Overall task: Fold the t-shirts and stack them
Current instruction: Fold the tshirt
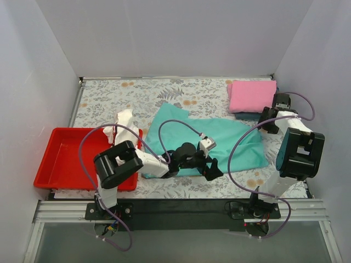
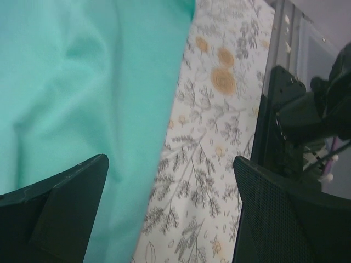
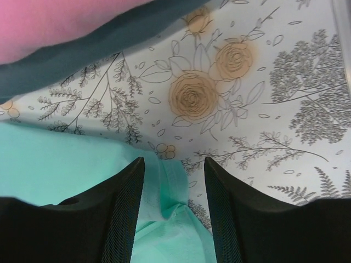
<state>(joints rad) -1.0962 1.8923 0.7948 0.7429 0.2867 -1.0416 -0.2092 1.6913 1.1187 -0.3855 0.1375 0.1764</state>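
A teal t-shirt [image 1: 219, 143] lies spread across the middle of the flowered table. At the back right a folded pink t-shirt [image 1: 252, 96] rests on a dark blue-grey one [image 1: 247, 115]. A white t-shirt [image 1: 124, 123] lies crumpled at the red tray's far right corner. My left gripper [image 1: 211, 169] hangs open over the teal shirt's near edge [image 2: 82, 82], with nothing between its fingers [image 2: 60, 208]. My right gripper [image 3: 174, 181] is open at the teal shirt's far right corner [image 3: 181, 219]. That corner lies loose between its parted jaws. The pink [image 3: 55, 27] and dark [image 3: 82, 55] shirts are just beyond.
A red plastic tray [image 1: 60, 159] sits at the left near edge. White walls close in the table on three sides. Purple cables loop over both arms. Bare flowered cloth [image 1: 137, 93] shows at the back left.
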